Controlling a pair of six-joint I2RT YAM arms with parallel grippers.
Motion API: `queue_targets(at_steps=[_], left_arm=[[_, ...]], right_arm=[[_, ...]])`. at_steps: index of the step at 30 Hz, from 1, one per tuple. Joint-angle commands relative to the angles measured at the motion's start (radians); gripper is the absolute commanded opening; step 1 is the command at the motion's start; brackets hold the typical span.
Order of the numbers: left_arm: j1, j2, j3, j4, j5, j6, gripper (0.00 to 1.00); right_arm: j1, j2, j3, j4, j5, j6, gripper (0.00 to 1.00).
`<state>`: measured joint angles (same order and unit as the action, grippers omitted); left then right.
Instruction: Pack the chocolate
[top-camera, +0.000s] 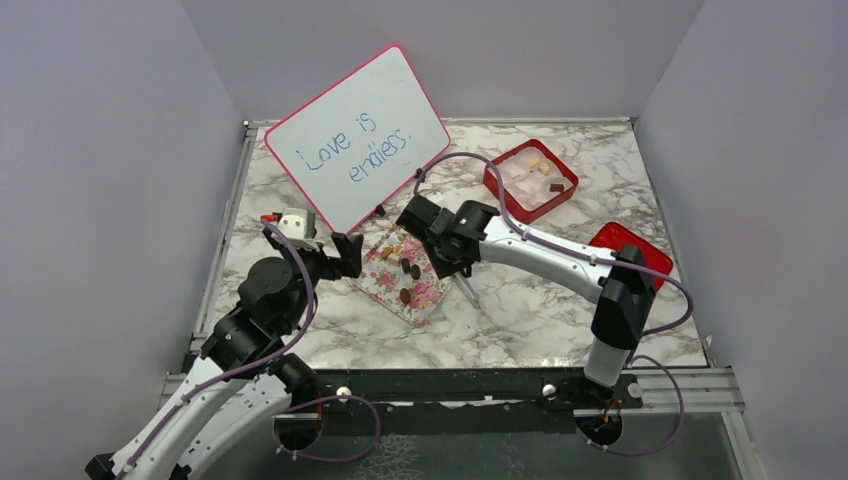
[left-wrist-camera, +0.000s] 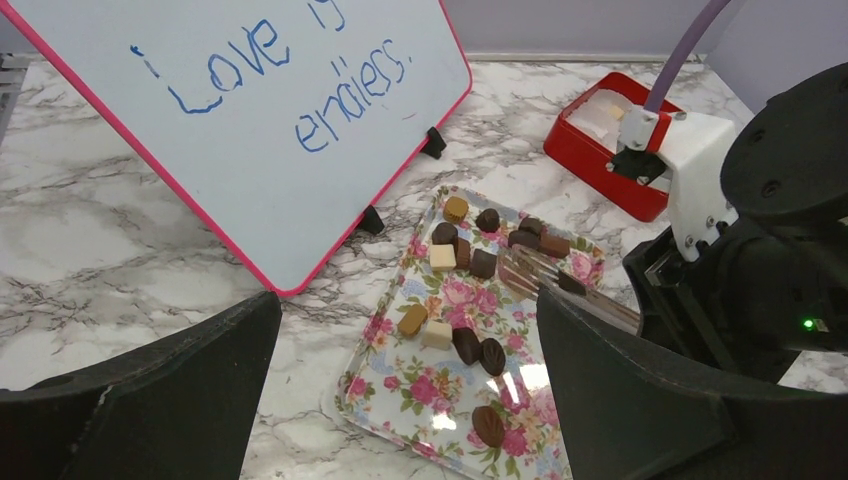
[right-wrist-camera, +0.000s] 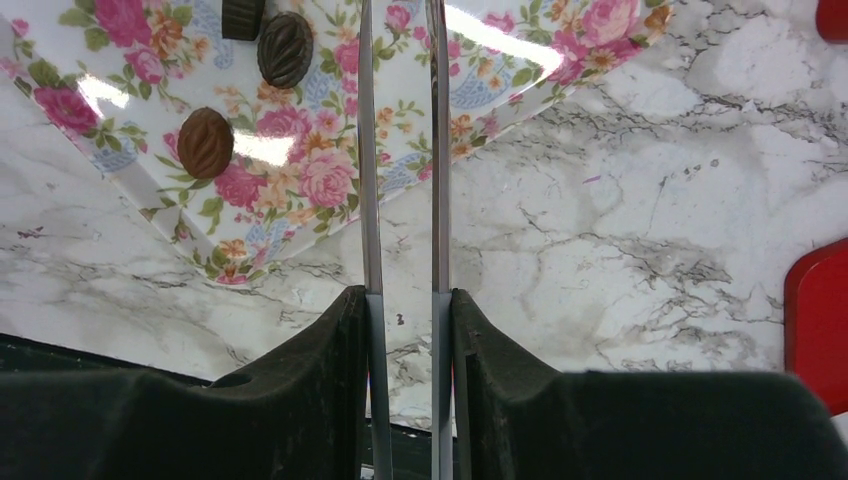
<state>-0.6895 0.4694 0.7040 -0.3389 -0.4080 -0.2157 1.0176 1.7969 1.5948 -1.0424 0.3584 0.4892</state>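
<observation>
Whiteboard (top-camera: 355, 140) reading "Love is endless." — left pincer (top-camera: 346, 256) apart, right pincer (right-wrist-camera: 405, 305) clamping tongs (right-wrist-camera: 366, 150) near chocolate (left-wrist-camera: 483, 263)

Table (top-camera: 520, 310): marble top, carrying four items | whiteboard (top-camera: 355, 135) standing propped at rear left | floral tray (top-camera: 425, 297) lying centre, just beside whiteboard | red box (top-camera: 505, 200) sitting rear right | red lid (top-camera: 612, 236) lying right, near box
</observation>
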Motion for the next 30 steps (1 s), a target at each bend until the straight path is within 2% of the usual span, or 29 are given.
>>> queue_targets(at_steps=[1,10,21,30], left_arm=[[-0.001,0.007,-0.012,0.016,0.009,0.006,0.99],[-0.001,0.023,-0.012,0.016,0.013,0.006,0.99],[0.0,0.037,-0.011,0.015,0.028,0.006,0.99],[-0.001,0.036,-0.011,0.015,0.028,0.006,0.99]], right_arm=[[-0.028,-0.061,0.025,-0.012,0.066,-0.018,0.27],[-0.159,-0.122,0.021,0.018,0.053,-0.077,0.27],[-0.445,-0.224,-0.06,0.128,-0.029,-0.148,0.27],[-0.622,-0.185,-0.096,0.264,-0.157,-0.173,0.27]])
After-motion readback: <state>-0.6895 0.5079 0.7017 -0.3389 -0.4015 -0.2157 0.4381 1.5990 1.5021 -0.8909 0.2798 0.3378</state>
